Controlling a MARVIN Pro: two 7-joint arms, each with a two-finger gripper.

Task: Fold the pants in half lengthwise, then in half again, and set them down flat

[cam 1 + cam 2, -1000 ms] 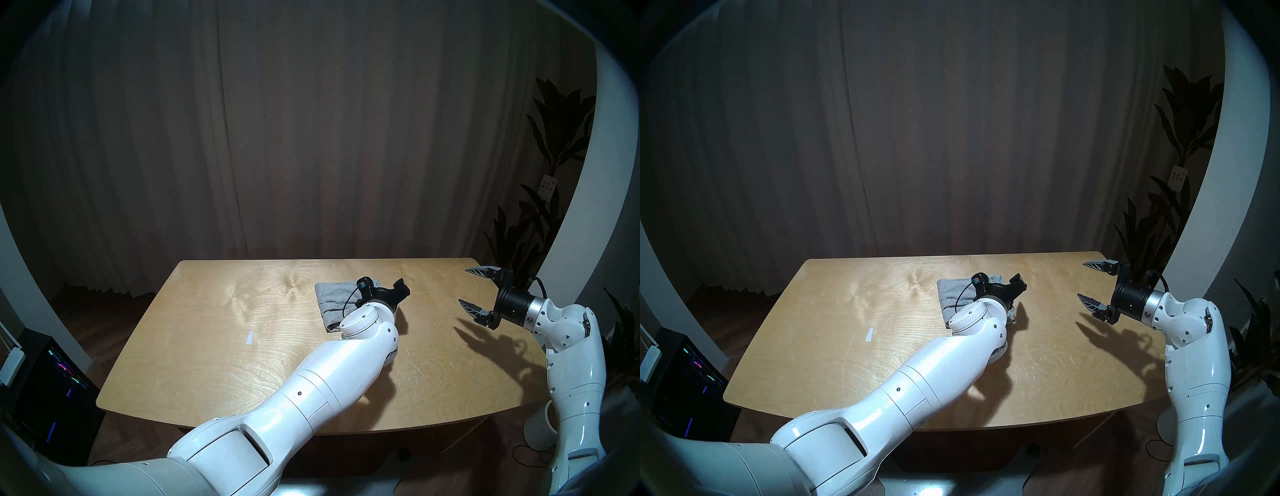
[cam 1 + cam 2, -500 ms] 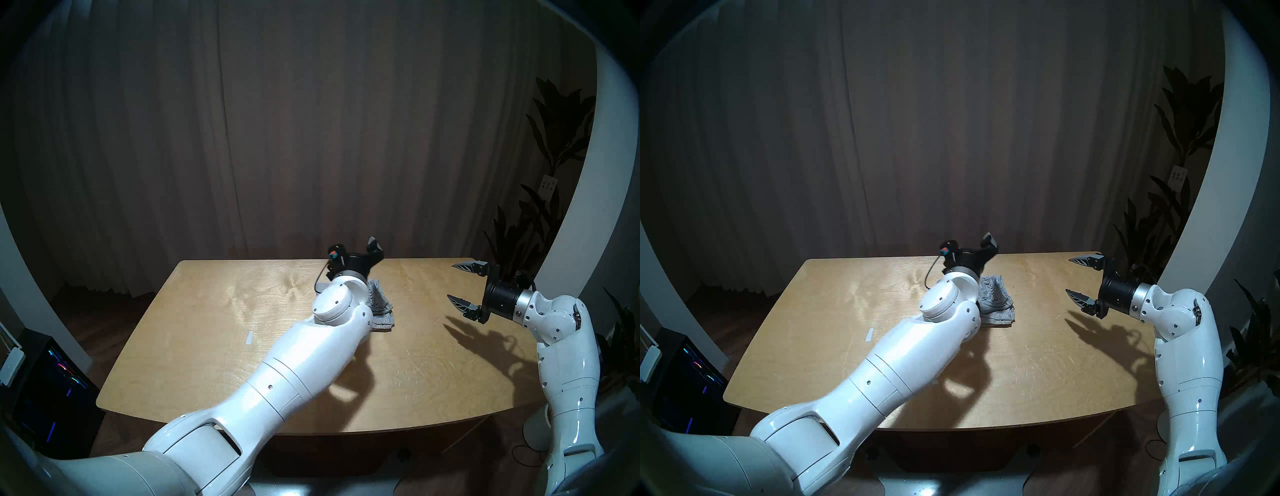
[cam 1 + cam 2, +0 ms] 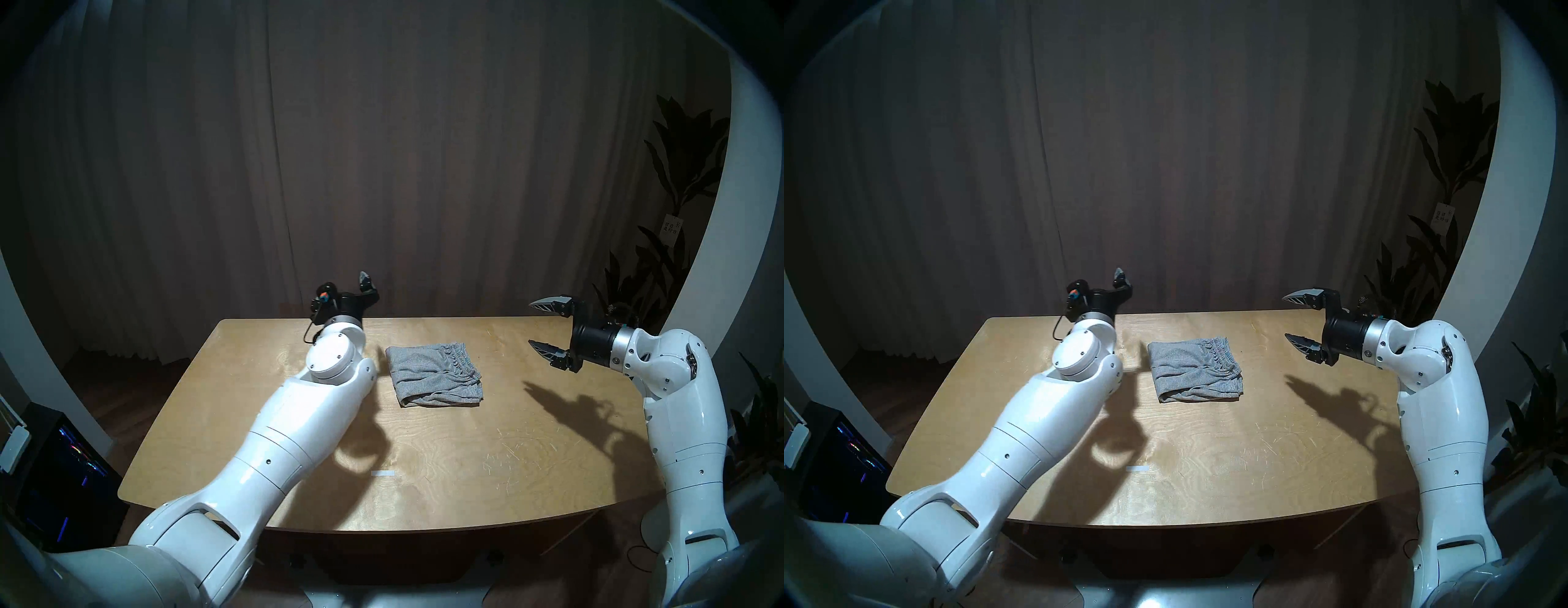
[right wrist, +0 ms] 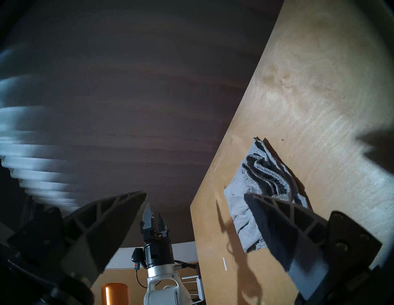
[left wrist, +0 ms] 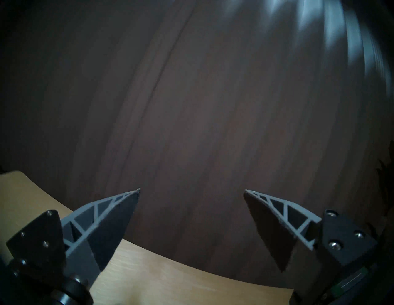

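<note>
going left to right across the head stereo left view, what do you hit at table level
Computer case with coloured lights → left claw → folded grey pants → right claw → potted plant.

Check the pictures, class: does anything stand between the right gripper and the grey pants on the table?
Nothing visible does. The right gripper hangs open above the table, with only bare wood between it and the folded pants. The left gripper, open too, is on the pants' far side.
</note>
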